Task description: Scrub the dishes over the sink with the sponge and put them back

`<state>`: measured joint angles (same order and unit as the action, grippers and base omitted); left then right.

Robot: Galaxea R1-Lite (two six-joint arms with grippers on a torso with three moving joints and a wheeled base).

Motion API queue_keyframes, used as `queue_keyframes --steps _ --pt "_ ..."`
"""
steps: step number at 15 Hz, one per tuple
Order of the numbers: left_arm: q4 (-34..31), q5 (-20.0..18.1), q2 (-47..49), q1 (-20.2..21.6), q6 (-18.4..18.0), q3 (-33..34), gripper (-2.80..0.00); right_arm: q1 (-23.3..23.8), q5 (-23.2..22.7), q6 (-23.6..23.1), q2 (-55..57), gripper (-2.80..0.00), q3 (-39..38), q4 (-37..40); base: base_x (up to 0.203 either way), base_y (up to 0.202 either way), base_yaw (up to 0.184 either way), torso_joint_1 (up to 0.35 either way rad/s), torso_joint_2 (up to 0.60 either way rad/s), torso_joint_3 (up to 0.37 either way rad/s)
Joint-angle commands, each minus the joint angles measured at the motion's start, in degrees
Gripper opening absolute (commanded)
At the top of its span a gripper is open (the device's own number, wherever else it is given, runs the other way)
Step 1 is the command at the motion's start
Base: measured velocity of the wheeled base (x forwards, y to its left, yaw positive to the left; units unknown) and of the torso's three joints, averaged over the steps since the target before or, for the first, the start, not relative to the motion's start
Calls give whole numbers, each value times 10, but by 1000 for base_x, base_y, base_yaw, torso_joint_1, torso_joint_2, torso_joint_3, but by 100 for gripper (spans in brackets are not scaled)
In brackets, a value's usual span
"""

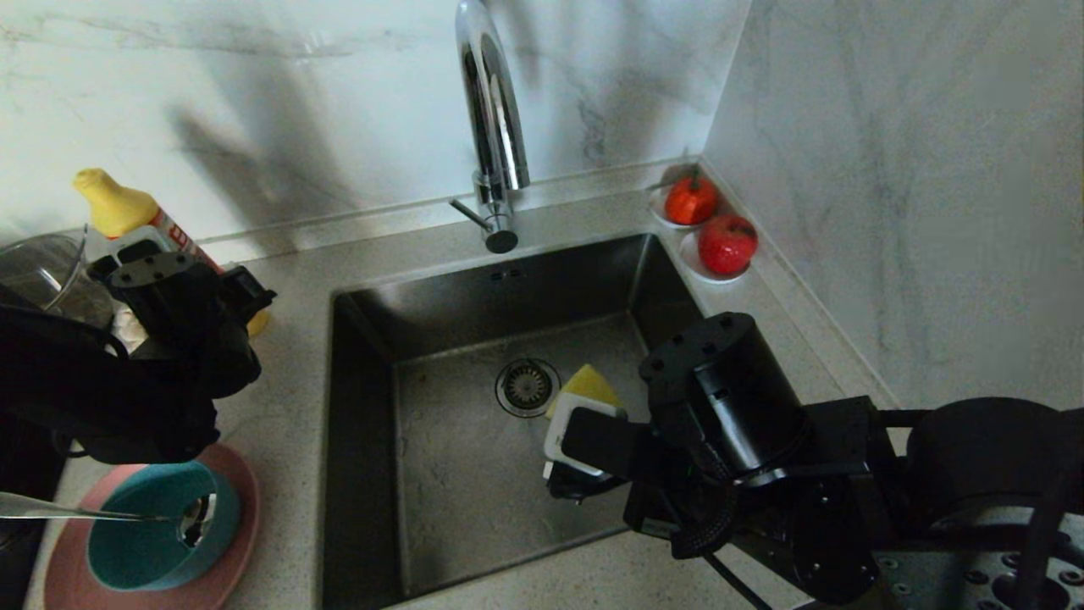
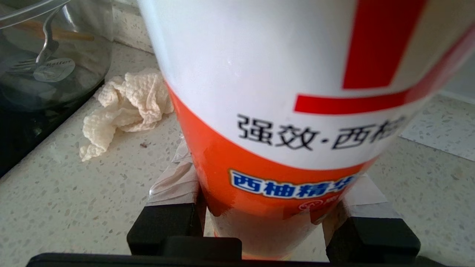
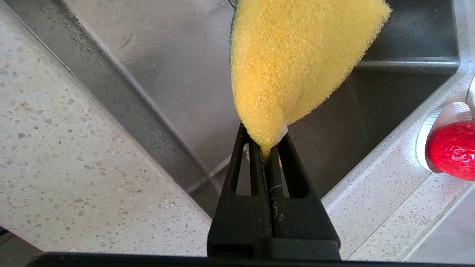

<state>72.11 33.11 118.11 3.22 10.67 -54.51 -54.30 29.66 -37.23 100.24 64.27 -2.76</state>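
Note:
A teal bowl (image 1: 144, 542) sits on the pink plate (image 1: 241, 487) at the counter's front left, with the silver spoon (image 1: 68, 510) resting in the bowl, handle pointing left. Over the steel sink (image 1: 457, 474), my right gripper (image 1: 584, 445) (image 3: 264, 144) is shut on a corner of the yellow sponge (image 1: 589, 385) (image 3: 293, 63), near the right wall of the basin. My left gripper (image 1: 241, 296) (image 2: 271, 189) is behind the dishes, its taped fingers pressed on both sides of an orange-and-white detergent bottle (image 1: 127, 212) (image 2: 282, 111) standing on the counter.
A chrome gooseneck tap (image 1: 495, 127) rises behind the sink, above the drain strainer (image 1: 527, 387). A clear glass pot (image 1: 38, 275) (image 2: 44, 55) and a beige rag (image 2: 122, 107) lie left of the bottle. Two saucers with red fruit (image 1: 711, 224) (image 3: 451, 150) sit in the back right corner.

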Motion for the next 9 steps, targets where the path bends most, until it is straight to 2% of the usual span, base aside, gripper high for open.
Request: queue_keyframes --steps 1,4,6,9 --pt "3 2 -15 0 -2 0 -280 1 1 -2 1 -280 2 -1 0 0 0 0 0 0" --pt "-3 -1 -66 -1 -12 7 -280 6 1 -1 2 -280 3 -1 0 0 0 0 0 0" --pt "-7 -11 -102 -4 -49 8 -280 8 1 -1 -1 -280 5 -1 0 0 0 0 0 0" --pt "-34 -49 -152 -10 -90 7 -280 9 3 -2 -1 -280 7 -2 0 0 0 0 0 0"
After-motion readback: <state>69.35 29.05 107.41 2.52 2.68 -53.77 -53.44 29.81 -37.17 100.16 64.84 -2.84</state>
